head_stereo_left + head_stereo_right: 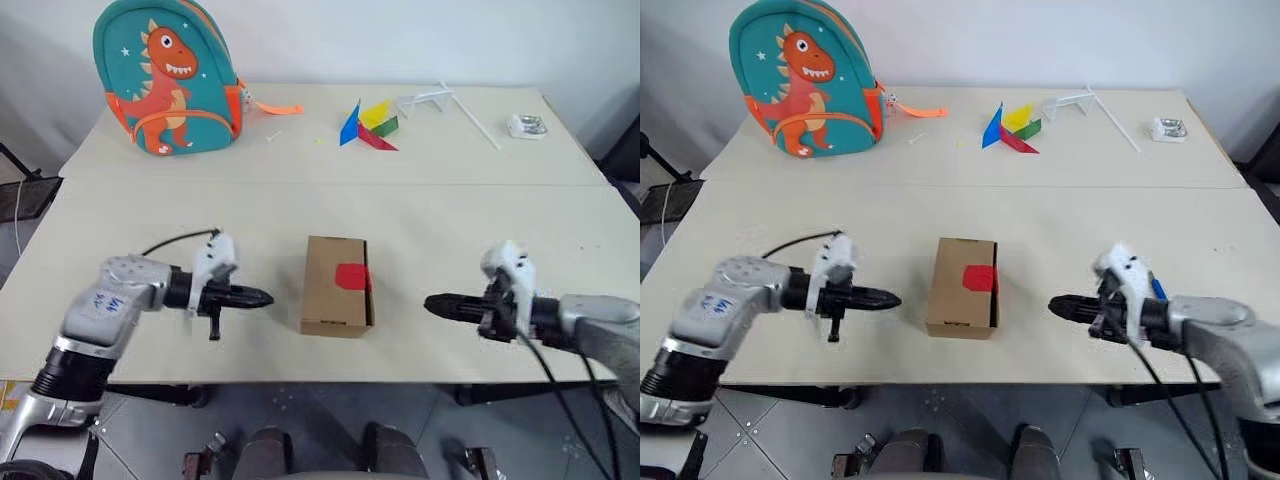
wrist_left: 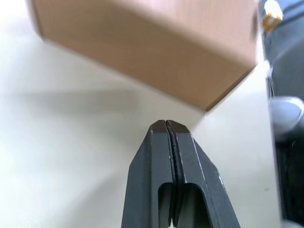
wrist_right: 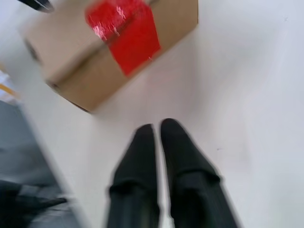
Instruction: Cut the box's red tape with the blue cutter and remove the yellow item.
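Both grippers flank the box near my table edge: left gripper pinched shut on nothing, right gripper cracked a sliver, empty. Its flaps are closed under the red tape, so I can't see inside. Behind the right wrist, a blue sliver, mostly hidden.

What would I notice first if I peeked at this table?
Probably the dinosaur backpack at the far left corner. Next, the brown box in the middle near the front edge, with red tape on its top. A gripper points at it from each side, the left gripper and the right gripper, neither touching it.
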You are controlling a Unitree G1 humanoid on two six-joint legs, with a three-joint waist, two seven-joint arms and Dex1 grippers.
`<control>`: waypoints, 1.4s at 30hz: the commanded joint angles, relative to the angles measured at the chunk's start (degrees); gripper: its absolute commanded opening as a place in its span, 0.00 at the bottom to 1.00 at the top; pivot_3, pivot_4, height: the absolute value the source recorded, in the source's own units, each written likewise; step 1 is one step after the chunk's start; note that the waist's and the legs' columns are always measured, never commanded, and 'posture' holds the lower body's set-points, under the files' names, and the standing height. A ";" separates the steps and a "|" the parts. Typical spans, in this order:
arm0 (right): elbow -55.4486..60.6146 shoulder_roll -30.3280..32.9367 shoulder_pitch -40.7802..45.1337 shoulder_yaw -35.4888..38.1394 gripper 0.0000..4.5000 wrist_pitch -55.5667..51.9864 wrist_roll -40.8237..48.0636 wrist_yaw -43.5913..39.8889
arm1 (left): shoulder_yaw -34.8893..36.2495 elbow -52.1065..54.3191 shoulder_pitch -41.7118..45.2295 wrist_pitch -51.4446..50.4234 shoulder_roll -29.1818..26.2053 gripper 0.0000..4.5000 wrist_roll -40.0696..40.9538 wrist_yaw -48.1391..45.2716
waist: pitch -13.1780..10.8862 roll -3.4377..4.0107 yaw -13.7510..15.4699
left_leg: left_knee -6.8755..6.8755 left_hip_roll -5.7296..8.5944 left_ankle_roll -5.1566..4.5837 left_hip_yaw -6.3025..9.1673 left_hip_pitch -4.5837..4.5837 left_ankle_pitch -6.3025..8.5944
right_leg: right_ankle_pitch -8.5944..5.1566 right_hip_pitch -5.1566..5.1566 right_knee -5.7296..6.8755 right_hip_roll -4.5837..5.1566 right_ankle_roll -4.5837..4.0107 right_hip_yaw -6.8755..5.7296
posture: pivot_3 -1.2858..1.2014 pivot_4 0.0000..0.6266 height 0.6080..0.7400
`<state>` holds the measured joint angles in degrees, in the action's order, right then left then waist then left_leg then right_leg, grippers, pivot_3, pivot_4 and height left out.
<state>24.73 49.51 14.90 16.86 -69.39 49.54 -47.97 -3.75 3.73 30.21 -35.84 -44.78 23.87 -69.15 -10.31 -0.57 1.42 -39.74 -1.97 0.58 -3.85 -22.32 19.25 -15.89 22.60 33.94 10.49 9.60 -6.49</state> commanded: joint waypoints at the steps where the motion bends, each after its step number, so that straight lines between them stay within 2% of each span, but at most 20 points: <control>1: -0.99 -3.74 9.27 5.95 0.36 -18.98 10.64 8.71 | 0.72 -0.52 6.42 2.96 3.84 0.00 2.87 -1.66 | 0.00 0.00 0.07 | -0.02 0.00 0.00 0.02 0.01 0.00 | 0.00 -0.02 0.02 0.00 -0.01 0.00 | 0.52 0.24 1.00; 3: -3.64 -6.21 13.18 6.13 0.51 -22.87 13.82 15.29 | 0.02 -2.74 9.12 6.20 6.85 0.00 1.86 -1.43 | 0.00 0.00 0.12 | -0.12 0.00 0.00 0.03 -0.03 0.00 | 0.01 -0.02 0.04 0.00 -0.01 0.00 | 0.52 0.24 1.00; 8: -9.69 -9.41 18.50 1.91 0.90 -23.11 24.26 32.47 | -3.58 -7.69 11.38 13.26 11.60 0.00 -2.97 -0.48 | 0.00 0.00 -0.08 | 0.03 0.02 0.02 -0.03 -0.02 0.00 | 0.01 0.06 0.03 0.00 -0.01 -0.03 | 0.52 0.24 1.00; 10: -11.19 -11.32 19.94 1.10 0.99 -23.11 27.60 38.30 | -4.28 -9.26 11.35 14.88 12.39 0.00 -4.17 -0.14 | 0.00 0.00 -0.27 | 0.11 0.01 0.03 -0.05 -0.05 0.00 | 0.01 0.14 0.04 -0.01 0.00 -0.04 | 0.52 0.24 1.00; 19: -17.39 -17.30 23.67 -2.77 0.99 -19.75 38.55 58.82 | -6.69 -12.21 10.31 19.70 14.47 0.00 -8.41 1.12 | 0.00 0.01 -0.08 | 0.14 0.01 0.03 -0.07 -0.07 -0.01 | 0.02 0.17 0.04 0.00 0.01 -0.08 | 0.52 0.24 1.00; 24: -20.20 -17.11 24.71 -5.75 0.99 -17.23 40.33 65.15 | -7.34 -12.36 9.43 20.59 14.78 0.00 -10.09 1.71 | 0.00 0.01 -0.26 | 0.16 0.00 0.03 -0.07 -0.07 -0.01 | 0.02 0.18 0.03 0.00 0.01 -0.08 | 0.52 0.24 1.00; 34: -20.62 -12.81 25.17 -9.36 0.99 -16.98 39.31 65.08 | -8.20 -11.39 7.97 21.14 15.07 0.00 -10.85 2.45 | 0.01 0.01 -0.23 | 0.16 0.00 0.02 -0.07 -0.07 -0.01 | 0.02 0.18 0.03 0.00 0.02 -0.08 | 0.52 0.24 1.00; 42: -20.30 -11.79 25.90 -11.09 0.99 -17.05 37.73 63.93 | -8.83 -11.58 7.73 21.48 15.11 0.00 -11.31 2.38 | 0.01 0.01 -0.17 | 0.16 0.00 0.02 -0.07 -0.07 0.00 | 0.02 0.18 0.02 0.00 0.01 -0.08 | 0.52 0.24 1.00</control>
<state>2.71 36.94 39.56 5.99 -86.41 87.70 16.30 -11.37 -8.64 38.92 -14.51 -29.76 13.55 -66.51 -10.31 -0.56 1.25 -39.59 -1.97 0.60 -3.92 -22.39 19.24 -15.87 22.78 33.96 10.49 9.62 -6.57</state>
